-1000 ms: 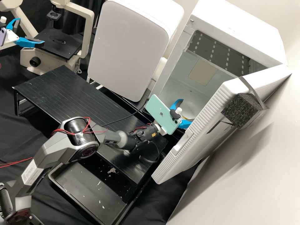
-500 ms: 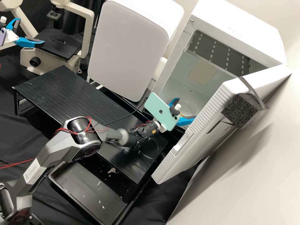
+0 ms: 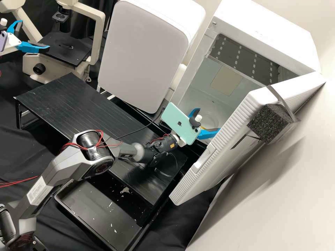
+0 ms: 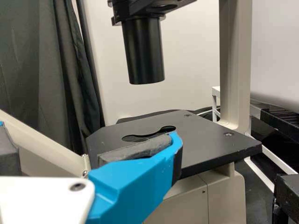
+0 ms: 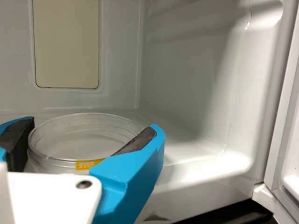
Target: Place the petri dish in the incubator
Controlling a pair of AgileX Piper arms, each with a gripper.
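I judge this the release: the petri dish (image 5: 56,161) sits inside the incubator (image 3: 265,38), near its front edge, between my right hand's (image 5: 94,124) spread fingers. Next, I should back straight out. One dish, one incubator, two hands; my left hand (image 3: 35,34) is spread too.

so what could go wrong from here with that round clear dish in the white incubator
The transparent round petri dish sits close by both spread blue fingers of the right arm's tool, so a sideways shift might drag or tip it. In the high view that tool also seems close to the ribbed white door; backing out crookedly could bump it.
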